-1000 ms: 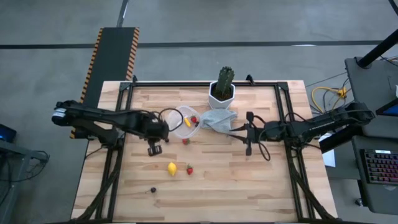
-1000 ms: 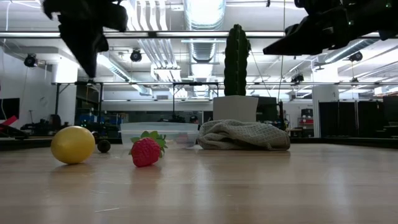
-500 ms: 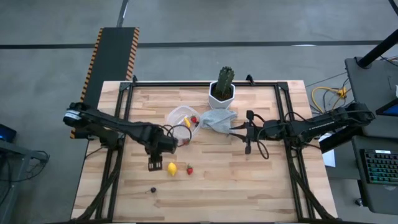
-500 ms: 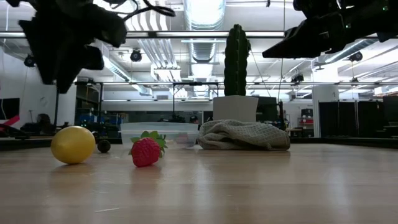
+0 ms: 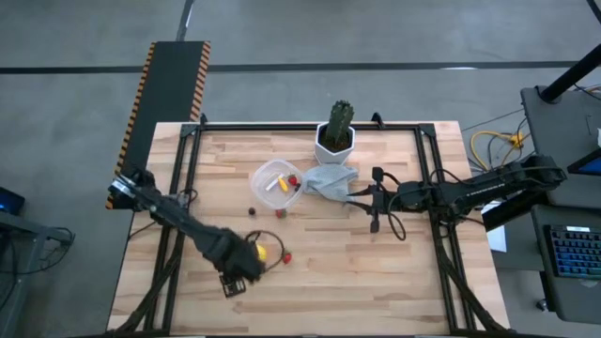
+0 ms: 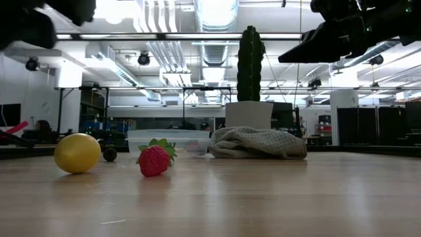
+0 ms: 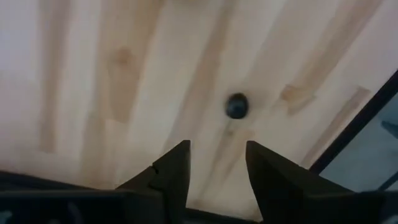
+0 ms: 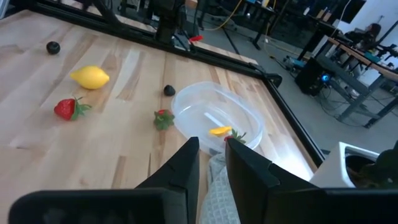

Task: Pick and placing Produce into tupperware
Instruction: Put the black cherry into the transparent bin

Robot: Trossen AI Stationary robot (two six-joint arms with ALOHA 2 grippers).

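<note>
Here the dark berry lies just beyond the open left end effector.

cactus in white pot: table's far edge | grey cloth: crumpled, just beside pot

In your high view, the tupperware sits just above the middle of the bench, with produce pieces inside. The cloth touches its right side, and the cactus pot stands above the cloth. A strawberry lies lower centre, right of the lemon. The left end effector hangs lower left; the right end effector is right of the cloth.
</note>
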